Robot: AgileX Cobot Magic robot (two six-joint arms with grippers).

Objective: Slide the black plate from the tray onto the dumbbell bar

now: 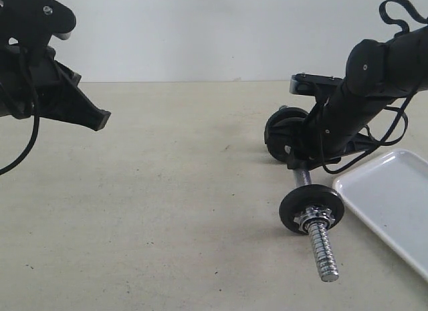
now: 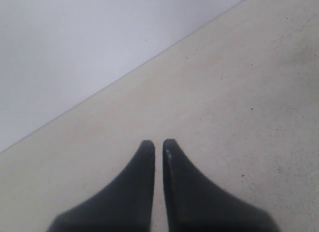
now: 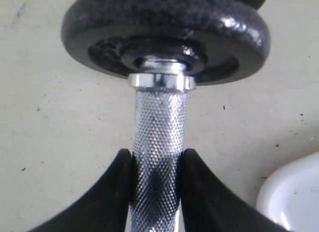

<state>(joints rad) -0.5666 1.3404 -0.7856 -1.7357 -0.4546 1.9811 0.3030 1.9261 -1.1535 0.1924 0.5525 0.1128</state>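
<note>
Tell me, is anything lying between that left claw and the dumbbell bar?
Nothing visible does: only open tabletop separates the left gripper from the dumbbell bar, whose shaft the right gripper clamps.

A plain white wall [image 1: 200,30] backs a flat, speckled beige surface [image 1: 154,217].

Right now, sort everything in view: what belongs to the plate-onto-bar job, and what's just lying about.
Job:
dumbbell bar, with black discs on it
white tray, visible part bare
right gripper, clamped on the bar's shaft

Not in use:
left gripper, shut, holding nothing, up off the table
No loose clutter shows.
</note>
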